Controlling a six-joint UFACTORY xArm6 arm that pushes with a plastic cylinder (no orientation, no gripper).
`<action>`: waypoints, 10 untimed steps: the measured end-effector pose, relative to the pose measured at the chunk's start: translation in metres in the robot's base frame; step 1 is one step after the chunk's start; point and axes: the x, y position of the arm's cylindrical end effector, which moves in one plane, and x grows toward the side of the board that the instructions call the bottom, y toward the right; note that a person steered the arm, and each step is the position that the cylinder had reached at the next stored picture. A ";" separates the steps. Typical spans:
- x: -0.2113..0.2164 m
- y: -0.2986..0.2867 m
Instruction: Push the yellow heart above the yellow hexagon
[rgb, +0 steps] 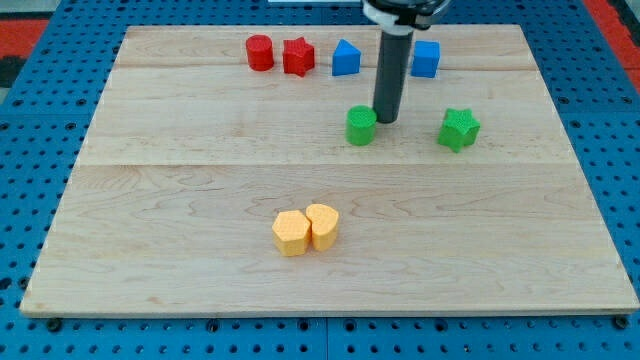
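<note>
- Now my tip (385, 120) sits at the view's top, just right of the green cylinder (361, 126), touching it or nearly so; I cannot tell which
- No jaws exist on this rod, so apart or together does not apply
- Yellow heart (323, 225) lies below the board's middle, pressed against the right side of the yellow hexagon (291, 233); the heart stands slightly higher in the view than the hexagon
- Both yellow blocks are well apart from my tip
- Green star (459, 129) rests to the view's right of my tip, apart from it
- Red cylinder (260, 52) and red star (298, 57) stand just beside each other near the top edge
- Blue triangular block (346, 58) is just left of the rod; a second blue block (426, 59) shows just right of it, shape unclear
- All blocks lie on the wooden board (150, 220)
</note>
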 end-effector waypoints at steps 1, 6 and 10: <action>0.002 -0.004; 0.061 -0.041; 0.167 -0.064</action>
